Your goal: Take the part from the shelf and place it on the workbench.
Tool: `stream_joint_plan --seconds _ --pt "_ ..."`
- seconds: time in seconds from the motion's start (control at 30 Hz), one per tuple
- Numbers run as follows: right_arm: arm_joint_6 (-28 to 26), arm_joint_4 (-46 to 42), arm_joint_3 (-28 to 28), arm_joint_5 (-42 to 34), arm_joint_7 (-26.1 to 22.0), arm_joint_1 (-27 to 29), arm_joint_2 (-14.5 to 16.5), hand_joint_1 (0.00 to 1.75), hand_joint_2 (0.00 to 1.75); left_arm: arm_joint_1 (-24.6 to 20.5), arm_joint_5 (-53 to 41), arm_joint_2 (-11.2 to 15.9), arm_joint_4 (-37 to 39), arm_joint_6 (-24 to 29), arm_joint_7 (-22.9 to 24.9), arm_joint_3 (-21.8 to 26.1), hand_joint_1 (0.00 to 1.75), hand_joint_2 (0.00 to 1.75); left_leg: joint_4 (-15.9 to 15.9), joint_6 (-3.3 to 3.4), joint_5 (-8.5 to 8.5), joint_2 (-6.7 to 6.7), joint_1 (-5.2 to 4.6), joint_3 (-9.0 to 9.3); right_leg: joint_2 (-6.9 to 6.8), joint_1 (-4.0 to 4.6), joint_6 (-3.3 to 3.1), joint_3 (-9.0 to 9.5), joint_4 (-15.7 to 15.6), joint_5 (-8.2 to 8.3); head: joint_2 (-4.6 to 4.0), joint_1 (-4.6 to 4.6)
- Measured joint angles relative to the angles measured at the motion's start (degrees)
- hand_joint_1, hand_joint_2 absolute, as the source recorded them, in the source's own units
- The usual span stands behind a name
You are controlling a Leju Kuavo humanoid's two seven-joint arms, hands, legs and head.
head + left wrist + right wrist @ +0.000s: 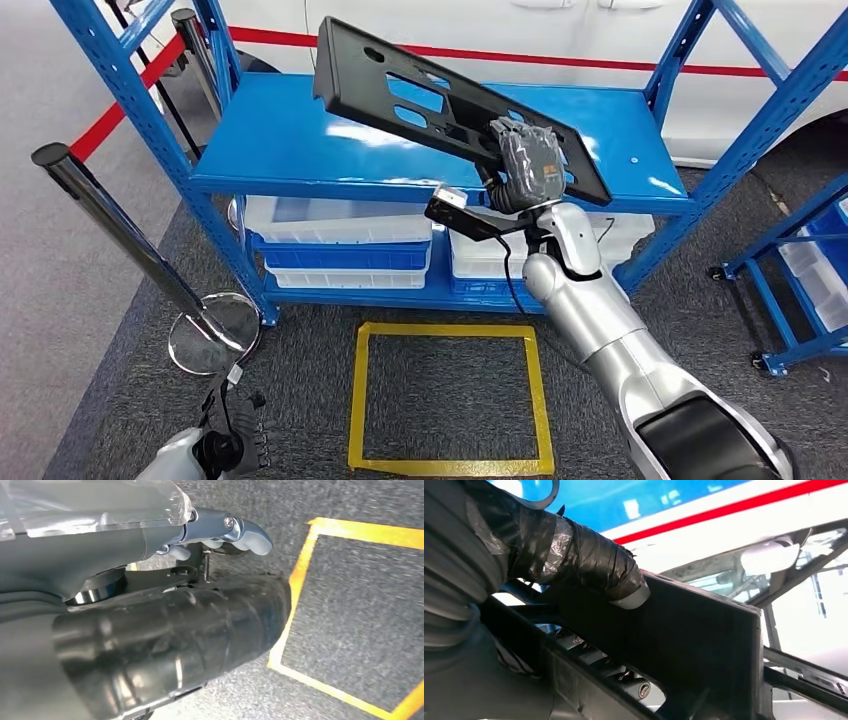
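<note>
A long black plastic panel with cut-out holes is lifted off the blue shelf and tilts up toward the far left. My right hand grips its near right end, close to the shelf's front edge. In the right wrist view the taped thumb presses on the panel's flat face with the darker fingers under it. My left hand hangs low at the bottom left over the carpet; in the left wrist view its fingers are held open with nothing in them.
White and blue bins fill the shelf's lower level. A yellow taped square marks the carpet in front. A chrome stanchion post with a round base stands left. Another blue rack is at right. A white car stands behind.
</note>
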Motion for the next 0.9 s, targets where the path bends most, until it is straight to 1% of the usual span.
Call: stream_joint_plan --seconds 0.03,0.07,0.1,0.13,0.17,0.2,0.23,0.27,0.3,0.33,0.37,0.4,0.43,0.47,0.5,0.53,0.57,0.6,0.63,0.67,0.7,0.73,0.77,0.8,0.83,0.87,0.9 --pt "0.04 0.38 0.0 -0.17 -0.08 -0.1 0.0 1.75 1.75 0.09 -0.01 0.02 0.17 0.01 -0.05 0.0 0.0 0.0 0.15 0.06 0.59 0.29 -0.14 -0.92 0.0 0.07 0.06 -0.51 3.5 -1.27 0.0 0.01" --pt "0.05 0.76 0.0 -0.33 -0.18 -0.16 0.0 1.75 1.75 0.2 -0.02 0.04 0.33 0.01 -0.1 0.0 0.0 0.0 0.33 0.09 1.15 0.63 -0.3 -1.84 -0.01 0.16 0.03 -0.3 5.63 -1.28 0.0 0.0" --pt "0.05 1.1 0.0 -0.48 -0.26 -0.22 0.0 1.75 1.75 0.32 -0.03 0.07 0.46 0.02 -0.17 0.0 0.0 0.0 0.53 0.09 1.66 1.02 -0.46 -2.75 -0.07 0.25 -0.13 0.89 5.87 -0.25 0.0 0.01" --pt "0.05 1.38 0.0 -0.61 -0.33 -0.31 0.01 1.75 1.75 0.4 -0.03 0.09 0.58 0.03 -0.24 0.0 0.0 0.0 0.74 0.06 2.14 1.41 -0.62 -3.56 -0.39 0.43 -0.43 3.16 4.0 1.1 0.0 -0.01" --pt "0.04 1.6 0.0 -0.69 -0.42 -0.5 0.03 1.75 1.75 0.45 -0.04 0.12 0.66 0.03 -0.28 0.0 0.0 0.0 0.94 -0.02 2.55 1.81 -0.76 -4.19 -1.24 0.72 -0.89 6.13 0.58 1.64 0.0 -0.01" --pt "0.02 1.78 0.0 -0.78 -0.51 -0.79 0.09 1.75 1.75 0.49 -0.08 0.13 0.72 0.04 -0.33 0.0 0.0 0.0 1.1 -0.17 2.93 2.22 -0.93 -4.68 -2.31 1.13 -1.4 9.22 -3.6 1.32 0.0 -0.02" --pt "0.0 1.94 0.0 -0.87 -0.65 -1.12 0.16 1.75 1.75 0.53 -0.13 0.18 0.79 0.05 -0.38 0.0 0.0 0.0 1.13 -0.41 3.34 2.68 -1.05 -4.94 -3.24 1.53 -1.91 11.46 -6.91 0.71 0.0 -0.02" --pt "-0.02 2.09 0.01 -0.97 -0.78 -1.48 0.22 1.75 1.75 0.57 -0.18 0.22 0.87 0.08 -0.43 0.0 0.0 0.0 1.07 -0.68 3.74 3.21 -1.09 -5.03 -3.72 1.89 -2.35 12.71 -9.17 0.06 0.0 -0.02" --pt "-0.03 2.27 0.01 -1.04 -0.87 -1.79 0.27 1.75 1.75 0.63 -0.22 0.27 0.96 0.1 -0.47 0.0 0.0 0.0 0.91 -0.98 4.19 3.78 -1.11 -5.05 -3.51 2.11 -2.72 13.02 -10.22 0.03 0.0 -0.02" --pt "-0.03 2.45 0.01 -1.09 -0.92 -1.99 0.28 1.75 1.75 0.69 -0.24 0.33 1.04 0.12 -0.49 0.0 0.0 0.0 0.73 -1.28 4.52 4.22 -1.1 -5.09 -2.97 2.0 -3.15 12.74 -10.47 0.65 0.0 -0.01" --pt "-0.03 2.64 0.01 -1.13 -0.94 -2.16 0.28 1.75 1.75 0.74 -0.24 0.41 1.09 0.13 -0.53 0.01 0.0 0.0 0.87 -1.62 4.26 4.01 -1.03 -5.27 -2.44 1.84 -3.58 12.46 -10.86 1.32 0.0 -0.01" --pt "-0.02 2.83 0.01 -1.15 -0.95 -2.29 0.33 1.75 1.75 0.8 -0.24 0.48 1.13 0.14 -0.56 0.01 0.0 0.0 1.76 -1.97 2.97 3.17 -0.98 -5.72 -1.98 1.6 -4.1 11.96 -11.16 2.13 0.0 -0.02" --pt "-0.02 2.99 0.02 -1.17 -0.96 -2.36 0.42 1.75 1.75 0.89 -0.24 0.58 1.18 0.14 -0.61 0.02 0.0 0.0 3.76 -2.31 0.71 1.96 -0.9 -6.45 -1.49 1.35 -4.51 11.29 -11.43 3.01 0.0 -0.02" --pt "-0.01 3.13 0.02 -1.18 -0.97 -2.43 0.54 1.75 1.75 0.98 -0.24 0.68 1.24 0.15 -0.65 0.03 0.0 0.0 6.78 -2.59 -2.12 0.73 -0.74 -7.34 -0.95 1.3 -4.77 10.42 -11.46 3.82 0.0 -0.03" --pt "-0.01 3.27 0.02 -1.19 -0.97 -2.47 0.65 1.75 1.75 1.06 -0.24 0.74 1.31 0.15 -0.66 0.03 0.0 0.0 10.61 -2.76 -4.89 -0.01 -0.66 -8.32 -0.29 1.27 -4.92 9.42 -11.4 4.62 0.0 -0.03" --pt "0.0 3.41 0.02 -1.2 -0.97 -2.45 0.72 1.75 1.75 1.13 -0.24 0.81 1.38 0.16 -0.67 0.04 0.0 0.0 14.12 -2.89 -6.62 -0.27 -0.59 -8.99 0.4 1.26 -4.88 8.4 -11.28 5.37 0.0 -0.04" --pt "0.01 3.57 0.02 -1.25 -0.97 -2.41 0.74 1.75 1.75 1.17 -0.24 0.89 1.44 0.18 -0.68 0.04 0.0 0.0 16.35 -2.95 -7.05 -0.35 -0.54 -9.0 1.1 1.24 -4.8 7.37 -11.13 6.11 0.0 -0.04" --pt "0.01 3.74 0.02 -1.33 -0.98 -2.38 0.74 1.75 1.75 1.18 -0.25 0.95 1.48 0.19 -0.71 0.04 0.0 0.0 16.91 -2.95 -6.41 -0.4 -0.51 -8.2 1.78 1.22 -4.68 6.34 -10.96 6.83 0.0 -0.05" --pt "0.01 3.86 0.02 -1.41 -1.0 -2.36 0.74 1.75 1.75 1.17 -0.25 0.99 1.5 0.2 -0.76 0.04 0.0 0.0 15.35 -2.85 -5.0 -0.6 -0.47 -6.39 2.45 1.18 -4.51 5.37 -10.8 7.53 0.0 -0.05" --pt "0.01 3.94 0.02 -1.53 -1.03 -2.36 0.74 1.75 1.75 1.13 -0.26 1.04 1.5 0.2 -0.81 0.04 0.0 0.0 12.12 -2.65 -3.76 -1.26 -0.42 -3.73 3.09 1.13 -4.31 4.49 -10.64 8.22 0.0 -0.05" --pt "0.01 3.97 0.02 -1.62 -1.07 -2.38 0.74 1.75 1.75 1.09 -0.26 1.09 1.5 0.21 -0.89 0.04 0.0 0.0 8.1 -2.35 -3.54 -2.54 -0.35 -0.8 3.67 1.13 -4.04 3.74 -10.51 8.85 0.0 -0.05" --pt "0.01 4.0 0.02 -1.74 -1.1 -2.41 0.73 1.75 1.75 1.12 -0.26 1.14 1.5 0.25 -1.01 0.04 0.0 0.0 4.68 -2.12 -3.65 -3.77 -0.28 1.53 4.2 1.07 -3.75 3.21 -10.49 9.49 0.0 -0.03" --pt "0.02 4.04 0.02 -1.9 -1.2 -2.45 0.73 1.75 1.75 1.24 -0.29 1.19 1.51 0.3 -1.13 0.05 0.0 0.0 2.23 -1.91 -4.03 -4.75 -0.29 2.95 4.72 0.97 -3.38 2.91 -10.6 10.16 0.0 -0.01" --pt "0.04 4.09 0.02 -2.08 -1.33 -2.51 0.7 1.75 1.75 1.39 -0.32 1.24 1.53 0.37 -1.28 0.05 0.0 0.0 1.08 -1.75 -4.29 -5.13 -0.38 3.46 5.26 0.86 -2.97 2.73 -10.91 10.88 0.0 -0.02" --pt "0.09 4.18 0.02 -2.33 -1.48 -2.54 0.6 1.75 1.75 1.62 -0.37 1.25 1.55 0.43 -1.44 0.06 0.0 0.0 0.79 -1.61 -3.75 -4.67 -0.46 3.25 5.93 0.82 -2.51 2.66 -11.42 11.71 0.0 0.0" --pt "0.14 4.3 0.02 -2.57 -1.65 -2.56 0.37 1.75 1.75 1.84 -0.41 1.25 1.57 0.45 -1.6 0.07 0.0 0.0 0.39 -1.33 -3.07 -3.98 -0.39 3.03 6.08 0.79 -2.13 2.5 -11.76 12.07 0.0 -0.02" --pt "0.2 4.42 0.02 -2.76 -1.81 -2.59 0.13 1.75 1.75 2.09 -0.44 1.26 1.6 0.43 -1.76 0.07 0.0 0.0 0.02 -0.89 -2.29 -3.22 -0.28 2.75 5.35 0.87 -1.83 2.11 -11.42 11.25 0.0 0.07"
